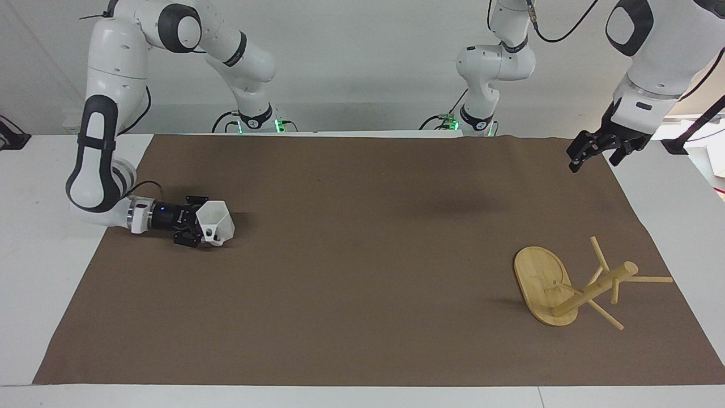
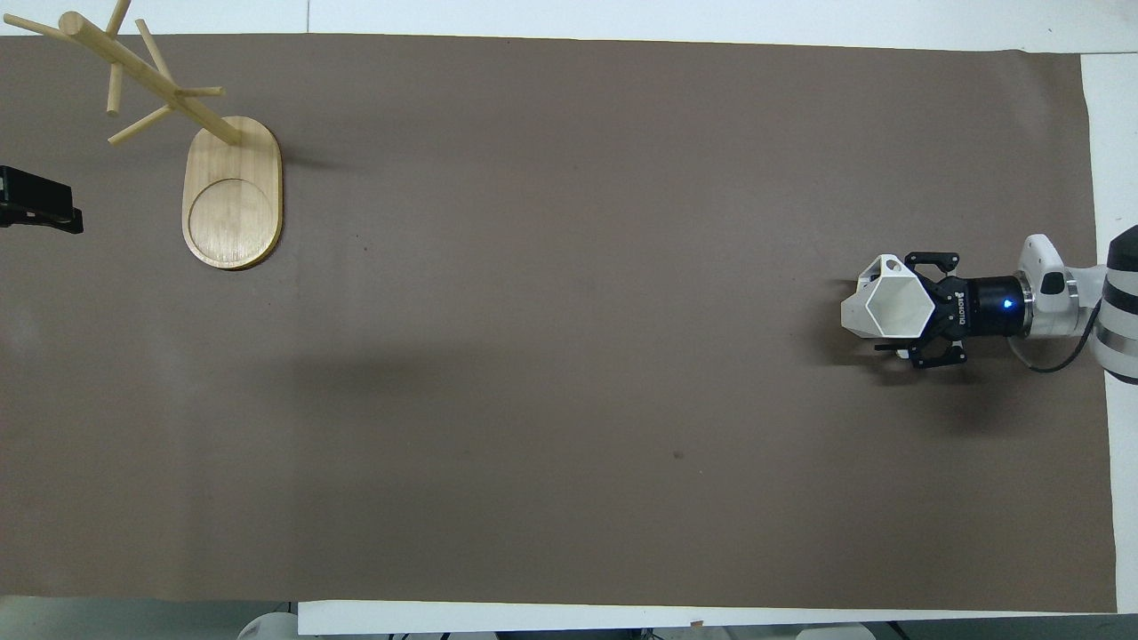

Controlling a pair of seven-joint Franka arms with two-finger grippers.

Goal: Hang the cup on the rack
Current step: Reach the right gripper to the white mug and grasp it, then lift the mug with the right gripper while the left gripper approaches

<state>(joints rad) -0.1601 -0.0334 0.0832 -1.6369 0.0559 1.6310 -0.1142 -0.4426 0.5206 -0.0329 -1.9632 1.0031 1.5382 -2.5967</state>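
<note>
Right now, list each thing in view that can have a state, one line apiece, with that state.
cup: upright on the mat at the right arm's end, mouth up, empty, not hung.
rack: upright at the left arm's end, pegs bare.
right gripper: low on the mat, jaws around the cup.
left gripper: raised over the mat's edge, waiting, holding nothing.
</note>
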